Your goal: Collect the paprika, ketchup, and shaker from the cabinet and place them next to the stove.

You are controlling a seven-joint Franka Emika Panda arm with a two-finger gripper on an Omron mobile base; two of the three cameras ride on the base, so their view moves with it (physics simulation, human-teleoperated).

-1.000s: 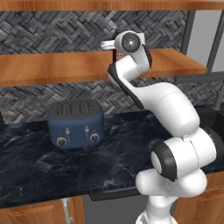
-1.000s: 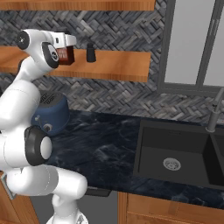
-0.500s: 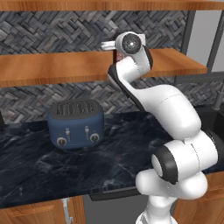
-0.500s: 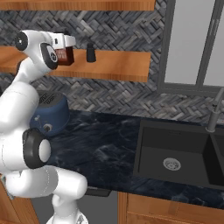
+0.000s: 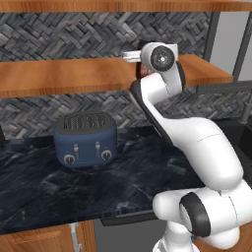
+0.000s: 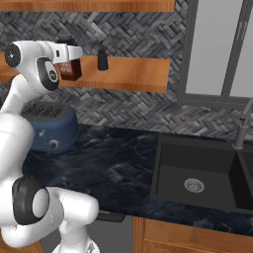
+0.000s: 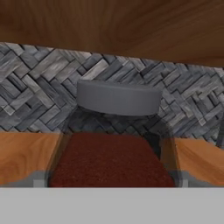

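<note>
- Dark red-brown, with a grey-black lid, the paprika (image 7: 111,144) sits dead centre in the hand view, close up and upright in the gripper, coming off the orange-brown board of the cabinet (image 7: 26,153).
- In the right base view the paprika (image 6: 70,71) is at the upper left of the frame, held by the gripper at the front edge of the cabinet (image 6: 133,74) shelf, partly behind the white hand.
- The gripper (image 6: 73,58) reaches in at the jar's level; its jaws are closed on the jar, one to either side, and hold it.
- The shaker (image 6: 103,60), a small dark cylinder, stands on the same shelf, right of the paprika and apart from it.
- In the left base view the hand (image 5: 140,56) sits at the upper middle, against the shelf (image 5: 64,76).
- A blue toaster (image 5: 86,139) stands on the dark marbled counter (image 5: 59,187), left of centre.
- A black sink (image 6: 197,175) lies at the lower right of the right base view.
</note>
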